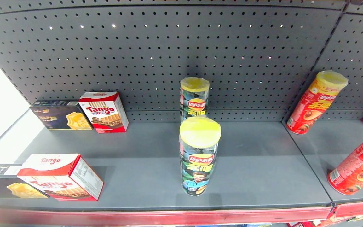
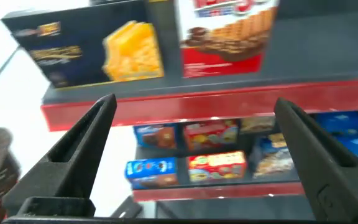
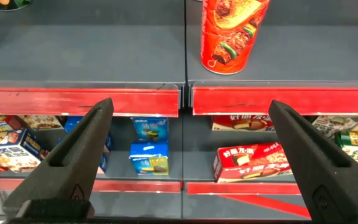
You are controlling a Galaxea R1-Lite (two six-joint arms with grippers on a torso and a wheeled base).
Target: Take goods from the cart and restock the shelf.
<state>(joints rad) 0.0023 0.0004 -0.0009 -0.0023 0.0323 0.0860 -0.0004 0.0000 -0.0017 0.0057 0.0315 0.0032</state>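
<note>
On the grey shelf (image 1: 263, 164), at the far left, a dark biscuit box (image 1: 60, 115) stands at the back against the pegboard, with a red-and-white wafer box (image 1: 104, 112) touching its right side. Nearer the front edge are a second dark box (image 1: 2, 184) and a second wafer box (image 1: 61, 176), also side by side. The left gripper (image 2: 194, 106) hangs below and in front of this pair. Its jaws are spread wide and hold nothing.

In the middle of the shelf two dark chip cans with yellow lids stand upright, the front can (image 1: 198, 154) directly ahead of the back can (image 1: 194, 97). In the next bay to the right, a red chip can (image 1: 315, 102) stands near the back and another red can (image 1: 358, 167) near the front. The right gripper (image 3: 190, 106) sits before that bay's red shelf lip (image 3: 278, 99), fully parted and empty, below the front red can.
</note>
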